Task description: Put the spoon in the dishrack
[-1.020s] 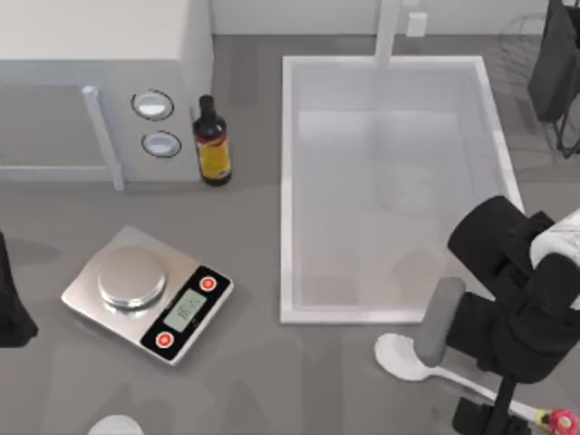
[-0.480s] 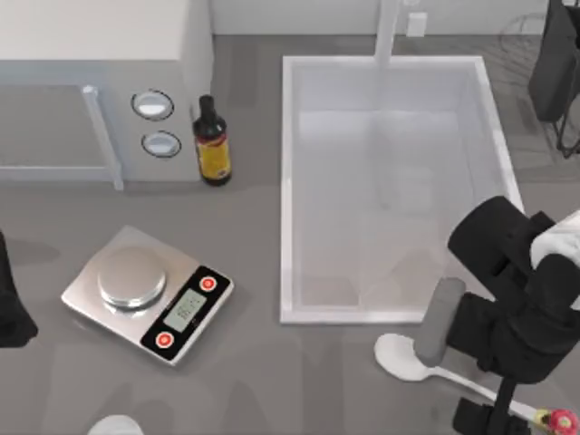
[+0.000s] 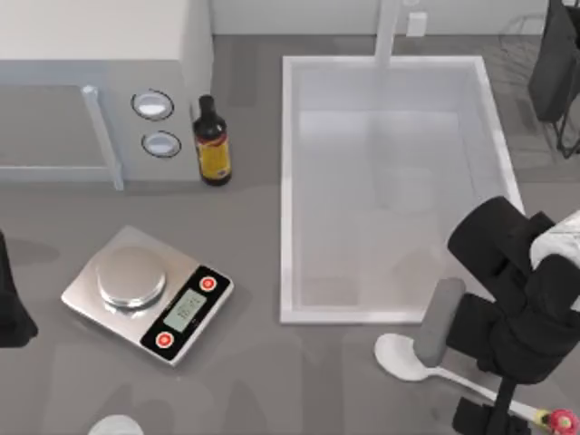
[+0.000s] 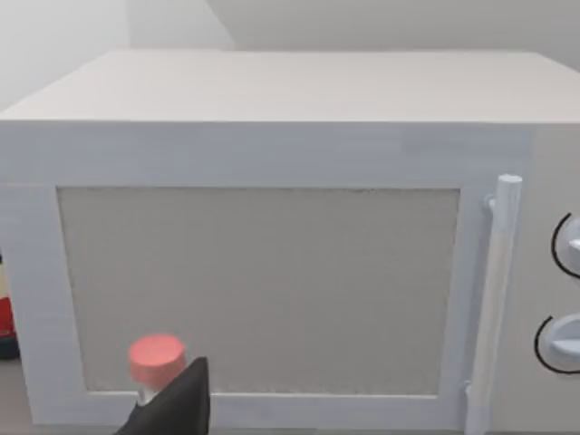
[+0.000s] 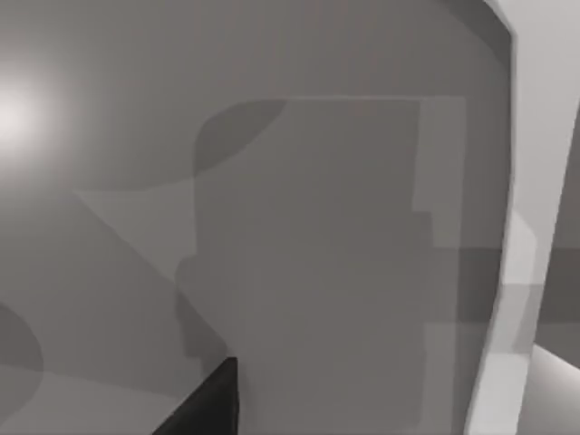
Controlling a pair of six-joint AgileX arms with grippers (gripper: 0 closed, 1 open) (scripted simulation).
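Note:
The white spoon (image 3: 403,357) lies on the grey table just in front of the sink's near right corner. Its bowl points left, and its thin handle runs right to a red-pink knob (image 3: 564,420). My right gripper (image 3: 458,373) hangs over the handle, open, with its grey wrist housing on the far side and a dark finger on the near side. The dishrack (image 3: 524,38) is a set of thin dark wires at the far right corner, partly behind a dark block. My left arm (image 3: 11,313) is parked at the table's left edge.
A big white sink basin (image 3: 286,199) takes up the middle right. A kitchen scale (image 3: 147,294) sits at the near left, with a dark sauce bottle (image 3: 213,143) and a white microwave (image 4: 272,263) behind it. A pink-capped bottle (image 4: 156,360) stands before the microwave door.

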